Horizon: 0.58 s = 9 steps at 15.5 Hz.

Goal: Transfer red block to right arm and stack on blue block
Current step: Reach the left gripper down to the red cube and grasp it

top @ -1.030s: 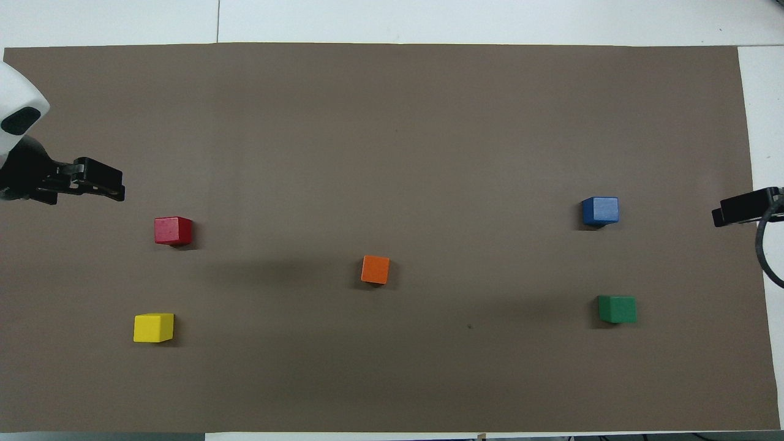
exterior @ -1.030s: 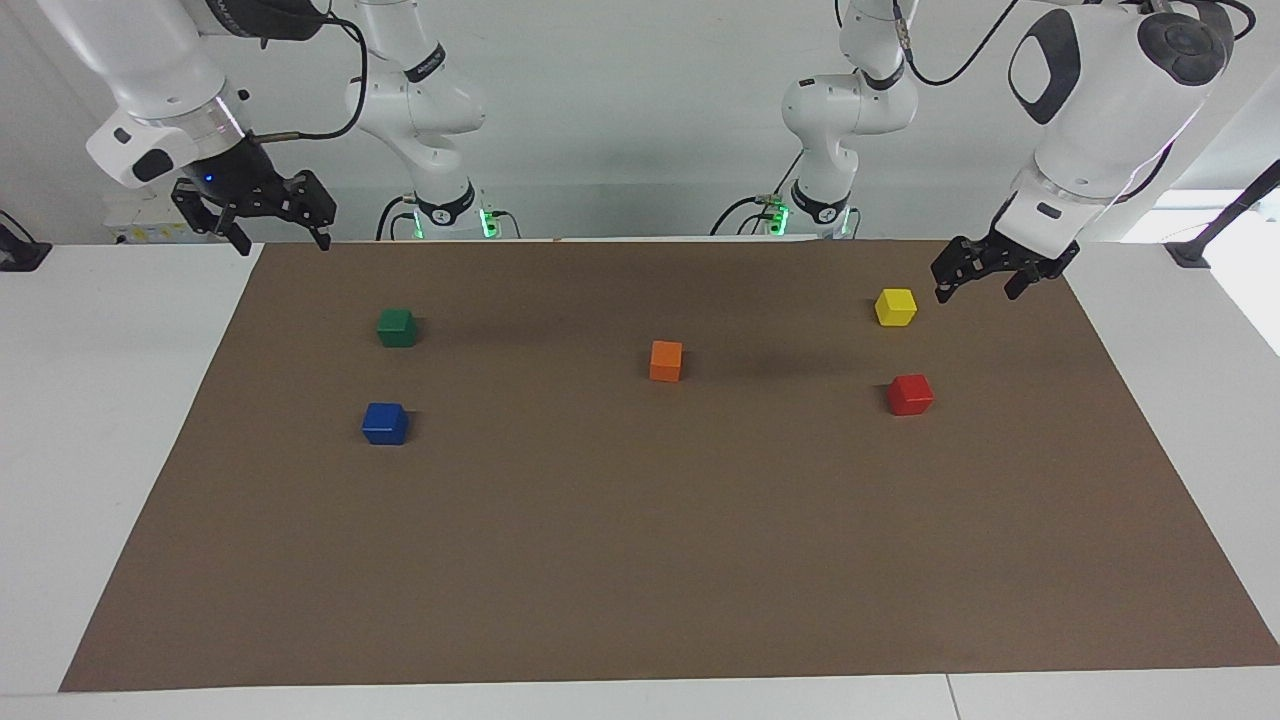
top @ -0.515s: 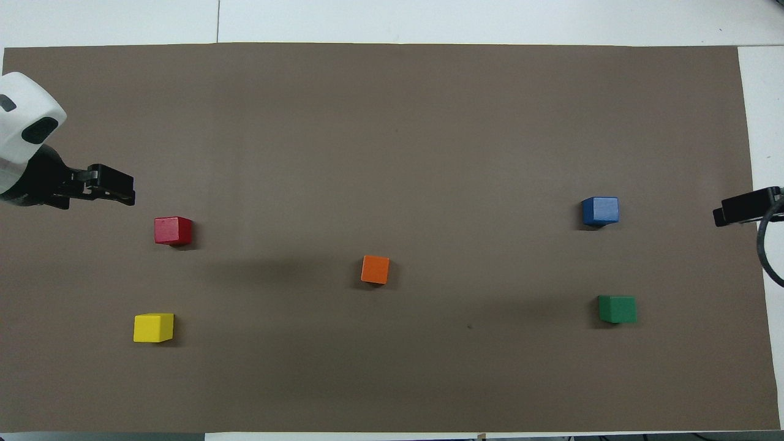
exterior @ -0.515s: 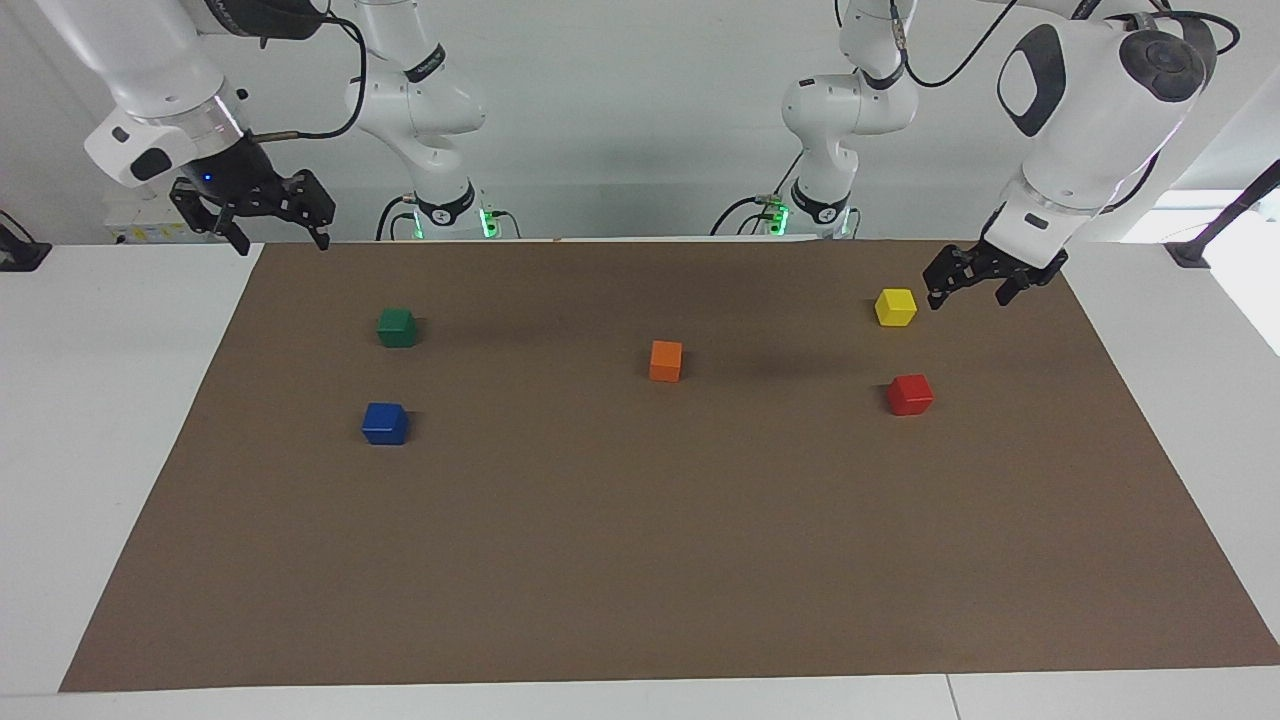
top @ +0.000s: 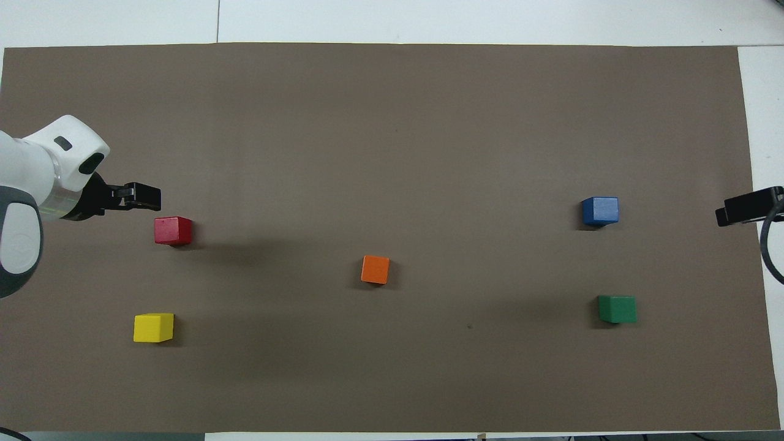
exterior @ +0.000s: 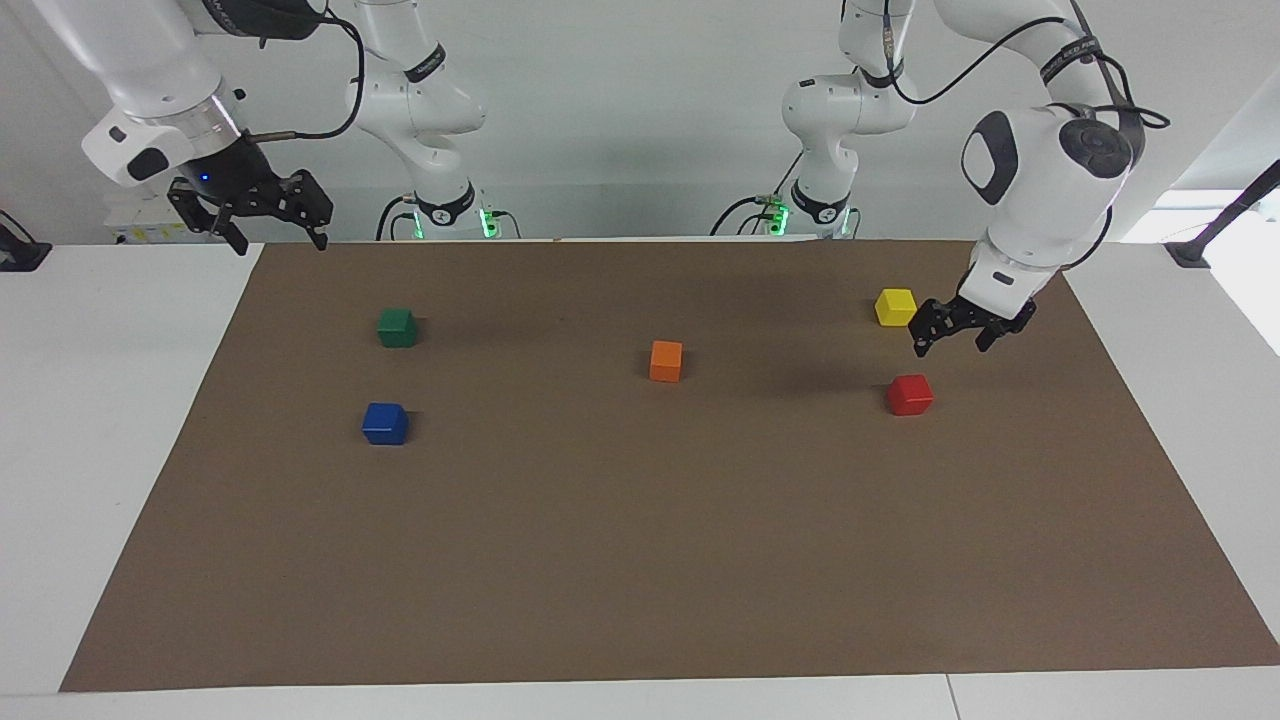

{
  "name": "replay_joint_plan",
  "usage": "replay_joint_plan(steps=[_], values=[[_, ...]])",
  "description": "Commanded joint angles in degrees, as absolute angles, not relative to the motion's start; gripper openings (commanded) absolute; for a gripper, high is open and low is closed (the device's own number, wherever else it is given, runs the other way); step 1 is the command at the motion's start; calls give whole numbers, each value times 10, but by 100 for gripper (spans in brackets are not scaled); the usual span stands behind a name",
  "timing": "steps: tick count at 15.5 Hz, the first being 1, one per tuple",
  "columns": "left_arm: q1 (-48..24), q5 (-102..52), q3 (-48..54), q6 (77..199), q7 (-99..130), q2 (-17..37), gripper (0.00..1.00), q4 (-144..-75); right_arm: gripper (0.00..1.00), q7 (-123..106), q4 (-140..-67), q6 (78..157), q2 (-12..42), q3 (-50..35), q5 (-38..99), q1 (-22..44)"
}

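Facing view: we see the left gripper (exterior: 951, 343) at middle right, spread wide and empty, above the red block (exterior: 909, 394) and beside the yellow block (exterior: 895, 306). The right gripper (exterior: 275, 241), upper left, hangs open, holding nothing. The blue block (exterior: 384, 423) sits at middle left.

Overhead view: we find the left gripper (top: 144, 196) just above the red block (top: 173, 230) at middle left; the blue block (top: 599, 211) is at right.

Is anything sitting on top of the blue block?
No. The blue block has a bare top in both views, with nothing stacked on it. The red block sits on the brown mat at the left arm's end. What lies beneath the blue block is covered.
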<state>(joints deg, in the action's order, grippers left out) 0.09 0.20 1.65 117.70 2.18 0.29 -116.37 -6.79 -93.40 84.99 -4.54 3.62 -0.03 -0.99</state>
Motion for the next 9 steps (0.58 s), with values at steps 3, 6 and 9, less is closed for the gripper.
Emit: replay_joint_plan(steps=[3, 6, 9], values=[[7, 11, 19, 1316, 21, 25, 100, -1267, 100, -64, -945, 847, -53, 30, 7, -21], [7, 11, 19, 1341, 26, 39, 100, -1281, 100, -75, -1011, 881, -86, 30, 59, -21], [8, 11, 19, 1389, 25, 53, 100, -1307, 100, -83, -1099, 945, -122, 31, 148, -22]])
